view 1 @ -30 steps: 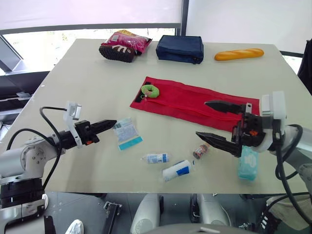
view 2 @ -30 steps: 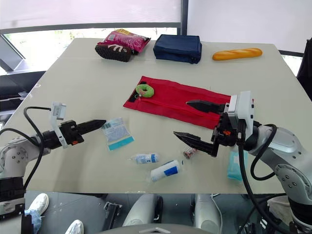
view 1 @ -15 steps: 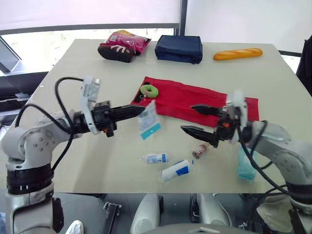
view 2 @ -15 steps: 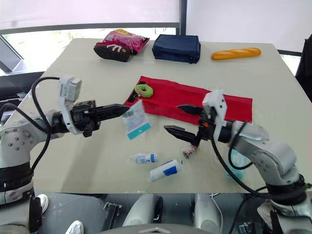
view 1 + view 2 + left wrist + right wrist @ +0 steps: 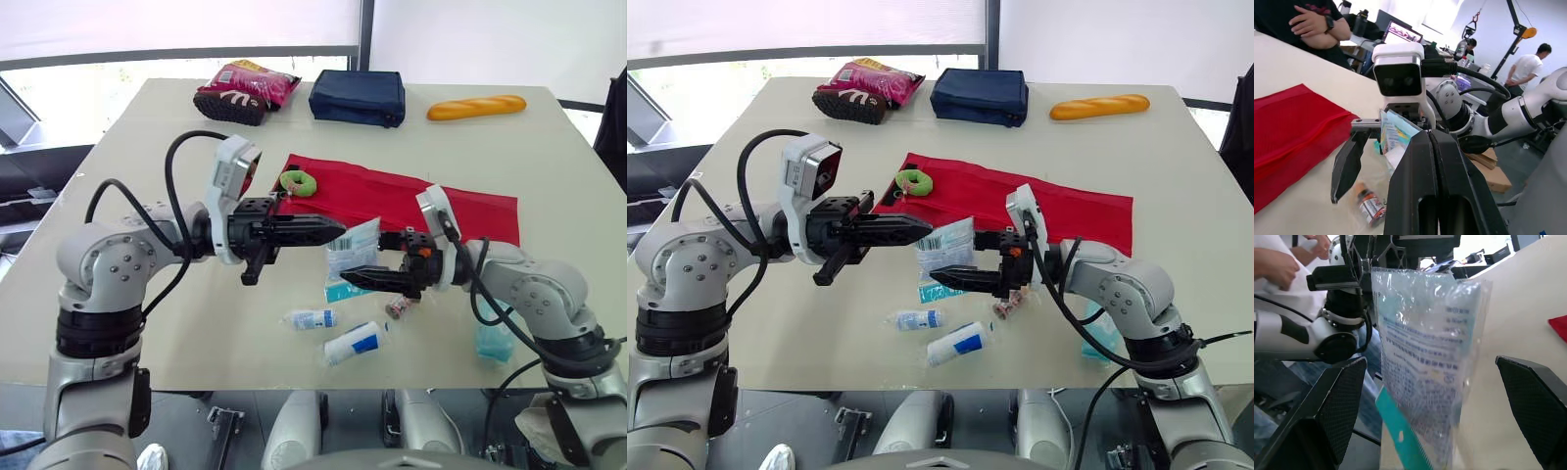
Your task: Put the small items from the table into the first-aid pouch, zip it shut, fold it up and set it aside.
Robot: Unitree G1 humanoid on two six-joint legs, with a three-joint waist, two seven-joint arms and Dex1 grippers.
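Mid-frame, left gripper [image 5: 334, 232] clamps the packet [image 5: 355, 250], likely light, limp and slippery; right gripper [image 5: 366, 260], jaws apart, should pinch its edge.

Grips clear sachet [image 5: 355, 253] in pinched left gripper [image 5: 338, 232], above table [image 5: 147, 147], just before red pouch [image 5: 392, 196]; flanks sachet's lower edge with spread-fingered right gripper [image 5: 377, 264].

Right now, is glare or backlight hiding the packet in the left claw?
Left eye view: window bright behind, table evenly lit, no glare on the packet. Right wrist view: packet backlit, print readable. Left wrist view: bright room behind, packet plainly visible.
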